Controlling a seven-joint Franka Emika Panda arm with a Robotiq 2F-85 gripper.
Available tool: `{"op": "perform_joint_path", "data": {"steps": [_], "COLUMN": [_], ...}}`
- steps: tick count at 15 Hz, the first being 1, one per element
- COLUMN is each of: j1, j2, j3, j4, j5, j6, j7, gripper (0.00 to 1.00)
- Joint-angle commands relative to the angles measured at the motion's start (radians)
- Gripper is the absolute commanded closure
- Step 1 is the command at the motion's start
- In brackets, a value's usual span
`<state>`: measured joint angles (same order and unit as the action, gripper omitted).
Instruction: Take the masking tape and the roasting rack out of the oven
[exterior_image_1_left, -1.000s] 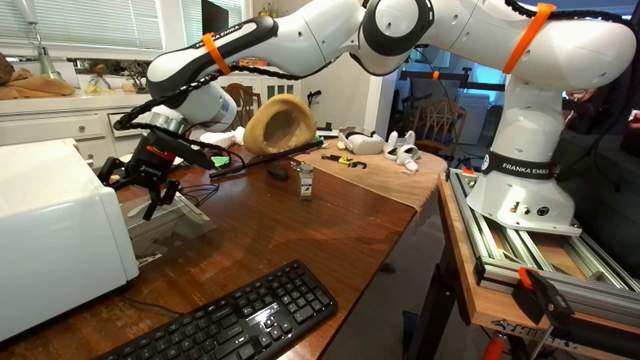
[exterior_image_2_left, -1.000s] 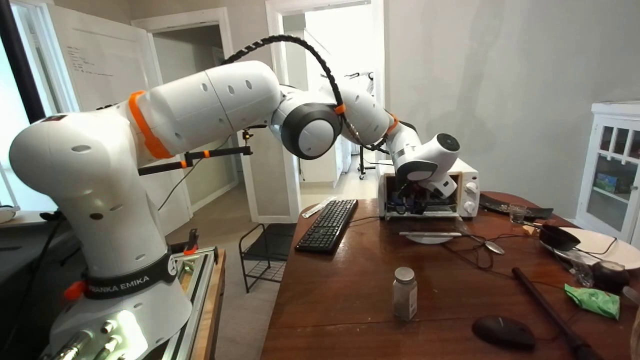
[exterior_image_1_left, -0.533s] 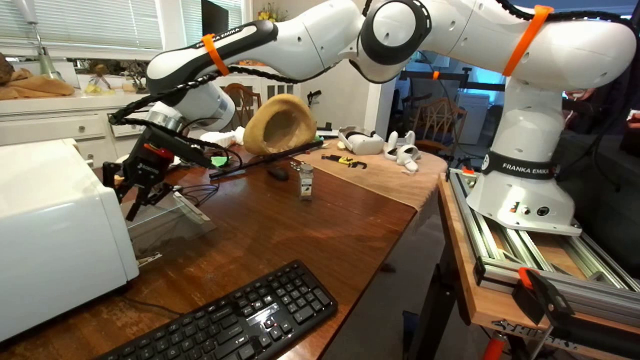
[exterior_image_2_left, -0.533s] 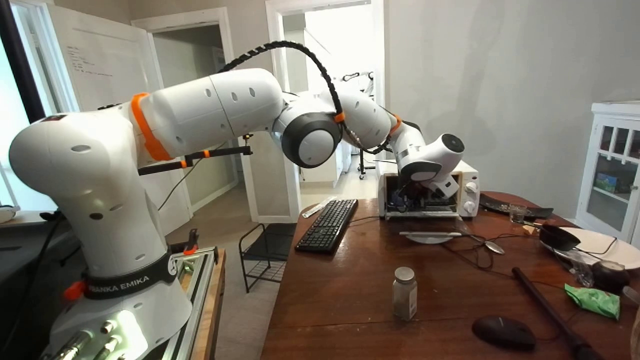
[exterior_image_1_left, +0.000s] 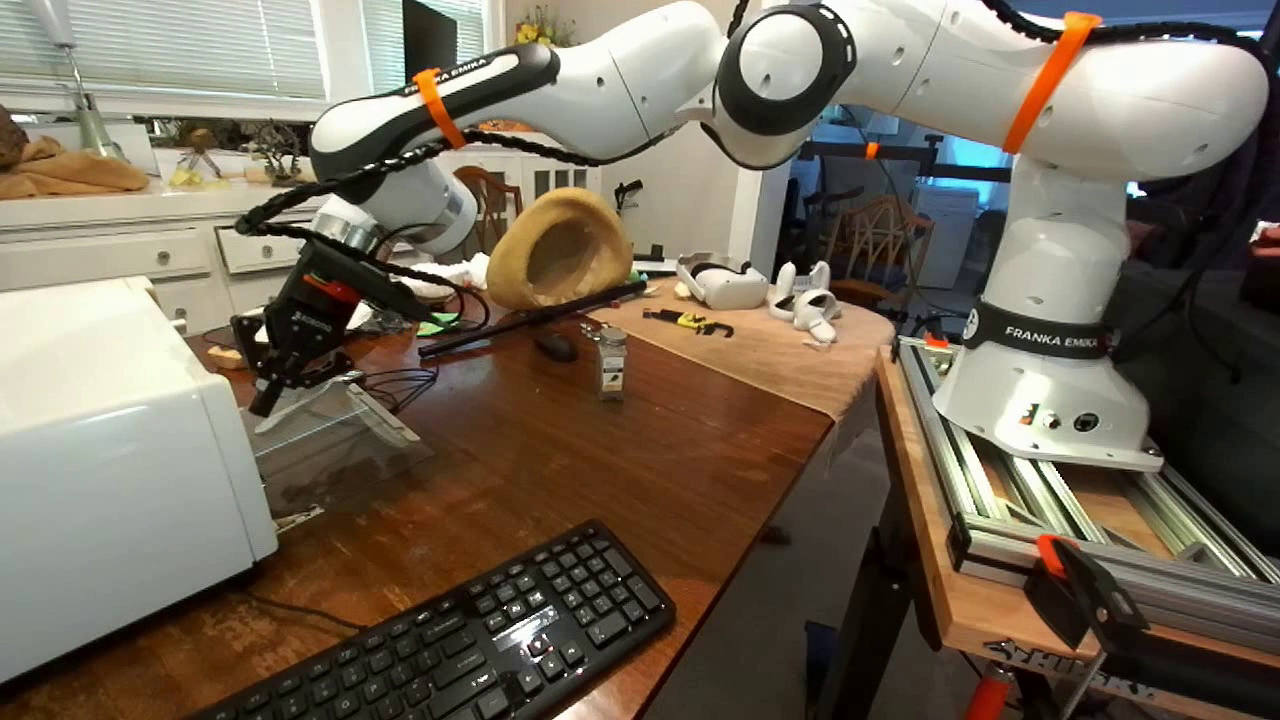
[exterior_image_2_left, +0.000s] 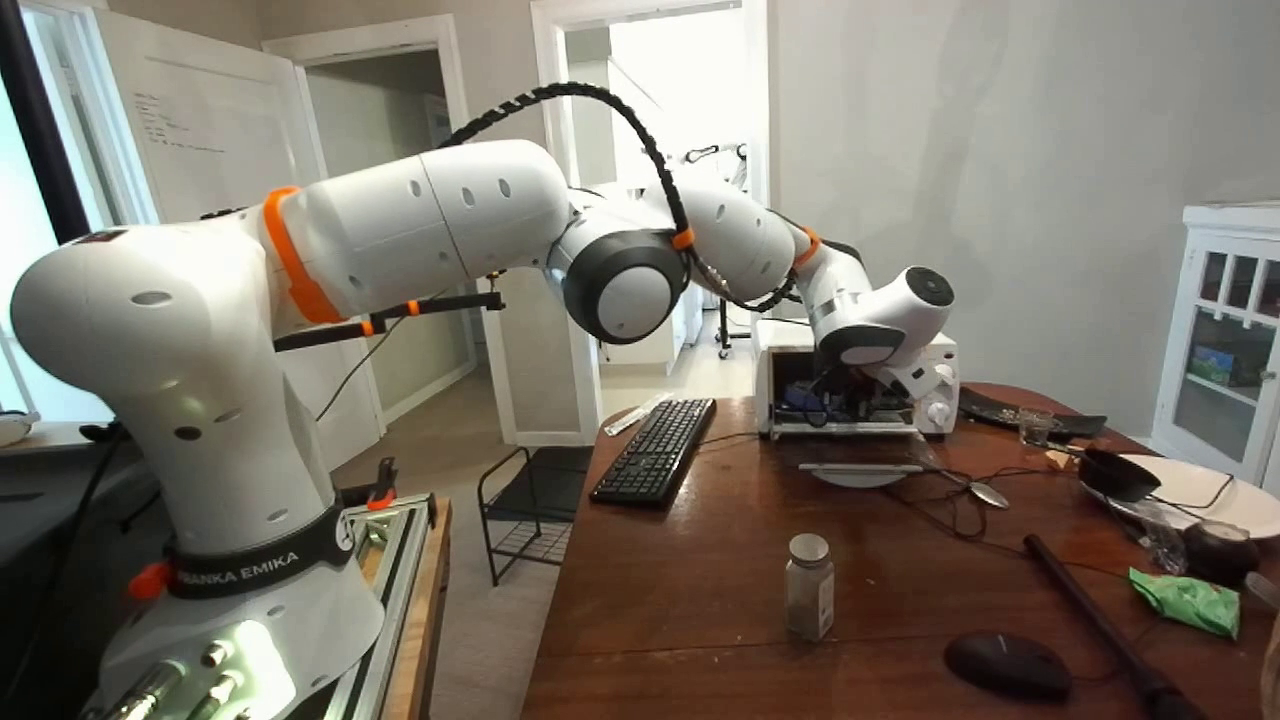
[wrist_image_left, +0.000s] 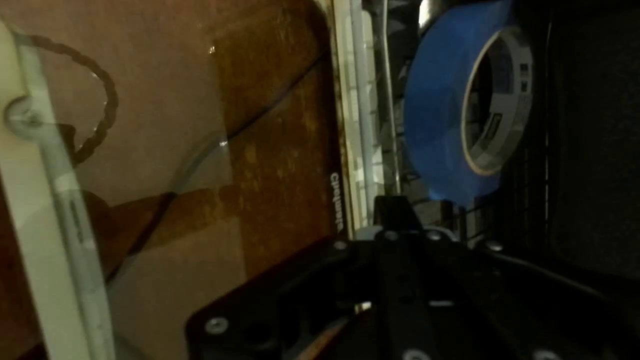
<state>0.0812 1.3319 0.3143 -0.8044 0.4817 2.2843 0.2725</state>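
In an exterior view the camera looks down across the table toward the window blinds, with the keyboard and the side of the oven close by. In an exterior view the camera faces the oven's open front from farther off, over a bottle near the lens, the robot's base near at the picture's left; both exterior views share arm, table, oven, keyboard and bottle. The wrist view looks from very near, over the gripper, down at the tape in the oven and the table beside it, sharing oven and table with both exterior views.
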Motion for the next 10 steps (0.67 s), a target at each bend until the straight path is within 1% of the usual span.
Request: {"op": "perform_joint_path", "data": {"steps": [1,3,5,6,7,8,9,10], "j1": [-0.059,-0.083,-0.106,-0.119,-0.123,-0.122,-0.118,-0.110], "j2": [-0.034,-0.036,-0.037,-0.029,-0.020,-0.013,-0.007,-0.006], "j3": [0.010,0.039,0.078,0.105,0.123,0.135,0.143,0.144], "j4": [-0.041,-0.048,-0.049,-0.043,-0.036,-0.030,-0.025,-0.023], "j5": [0.019,0.025,0.031,0.032,0.026,0.017,0.009,0.000], "j6": [-0.029,-0.047,-0.101,-0.155,-0.202,-0.250,-0.284,-0.313], "j7": [-0.005,-0.034,-0.066,-0.093,-0.117,-0.134,-0.152,-0.161], "gripper": [1.00,1.00,1.00,0.74,0.72,0.67,0.58,0.51]}}
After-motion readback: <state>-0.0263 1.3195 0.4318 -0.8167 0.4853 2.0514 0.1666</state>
